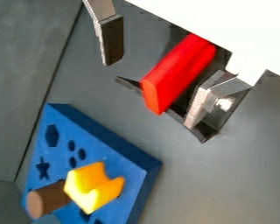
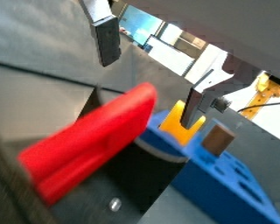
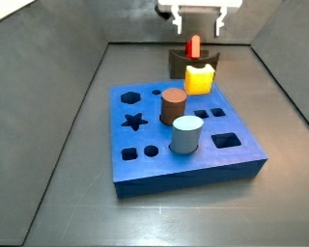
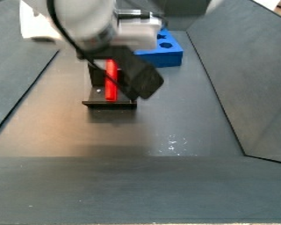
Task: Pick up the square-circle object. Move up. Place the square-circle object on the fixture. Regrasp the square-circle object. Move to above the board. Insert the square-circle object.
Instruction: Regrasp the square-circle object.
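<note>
Claw: my claw [image 1: 166, 68] hangs spread above the fixture [image 3: 185, 64], grasping nothing.
Square-circle object: the red square-circle object [image 1: 178, 73] stands on edge on the fixture, between and below my fingers [image 1: 106, 35], touching neither.
Long axis: pointing toward the blue board.
Board: the blue board [image 3: 183, 135] lies just beside the fixture.

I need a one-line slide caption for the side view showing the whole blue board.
Open gripper above the small red flat block standing on the dark fixture, behind the blue board.
</note>
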Motion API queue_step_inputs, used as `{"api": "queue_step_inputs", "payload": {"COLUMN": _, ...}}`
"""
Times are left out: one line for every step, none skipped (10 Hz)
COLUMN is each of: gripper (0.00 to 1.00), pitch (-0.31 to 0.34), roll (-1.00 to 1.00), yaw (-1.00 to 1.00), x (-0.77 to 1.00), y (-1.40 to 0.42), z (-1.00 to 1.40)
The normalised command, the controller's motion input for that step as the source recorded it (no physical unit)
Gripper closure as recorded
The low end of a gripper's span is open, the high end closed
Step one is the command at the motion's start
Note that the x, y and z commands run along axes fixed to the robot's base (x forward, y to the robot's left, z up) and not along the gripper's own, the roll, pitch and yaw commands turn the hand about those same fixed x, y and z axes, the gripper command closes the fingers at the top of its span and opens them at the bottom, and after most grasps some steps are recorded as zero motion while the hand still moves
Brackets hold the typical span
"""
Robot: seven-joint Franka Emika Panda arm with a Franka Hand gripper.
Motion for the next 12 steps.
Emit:
{"api": "queue_step_inputs", "payload": {"gripper": 0.0, "pitch": 0.011, "roll": 0.07, "yaw": 0.02, "x": -0.04, "y": 0.0, "z": 1.0}}
{"api": "queue_step_inputs", "payload": {"gripper": 0.0, "pitch": 0.024, "roll": 0.07, "yaw": 0.02, "x": -0.04, "y": 0.0, "z": 0.94}}
{"api": "queue_step_inputs", "payload": {"gripper": 0.0, "pitch": 0.064, "roll": 0.06, "yaw": 0.02, "x": -0.03, "y": 0.01, "z": 0.65}}
{"api": "queue_step_inputs", "payload": {"gripper": 0.0, "pitch": 0.079, "roll": 0.06, "yaw": 0.01, "x": -0.02, "y": 0.0, "z": 0.46}}
{"api": "queue_step_inputs", "payload": {"gripper": 0.0, "pitch": 0.084, "roll": 0.05, "yaw": 0.0, "x": -0.02, "y": 0.0, "z": 0.28}}
{"api": "queue_step_inputs", "payload": {"gripper": 0.0, "pitch": 0.062, "roll": 1.0, "yaw": 0.04, "x": -0.1, "y": -0.87, "z": 0.5}}
{"api": "queue_step_inputs", "payload": {"gripper": 0.0, "pitch": 0.061, "roll": 1.0, "yaw": 0.04, "x": -0.09, "y": -0.87, "z": 0.41}}
{"api": "queue_step_inputs", "payload": {"gripper": 0.0, "pitch": 0.049, "roll": 1.0, "yaw": 0.04, "x": -0.1, "y": -0.71, "z": 0.28}}
{"api": "queue_step_inputs", "payload": {"gripper": 0.0, "pitch": 0.041, "roll": 1.0, "yaw": 0.04, "x": -0.11, "y": -0.56, "z": 0.12}}
{"api": "queue_step_inputs", "payload": {"gripper": 0.0, "pitch": 0.036, "roll": 1.0, "yaw": 0.03, "x": -0.09, "y": -0.4, "z": 0.04}}
{"api": "queue_step_inputs", "payload": {"gripper": 0.0, "pitch": 0.035, "roll": 1.0, "yaw": 0.03, "x": -0.05, "y": -0.16, "z": 0.03}}
{"api": "queue_step_inputs", "payload": {"gripper": 0.0, "pitch": 0.035, "roll": 1.0, "yaw": 0.03, "x": -0.04, "y": -0.02, "z": 0.03}}
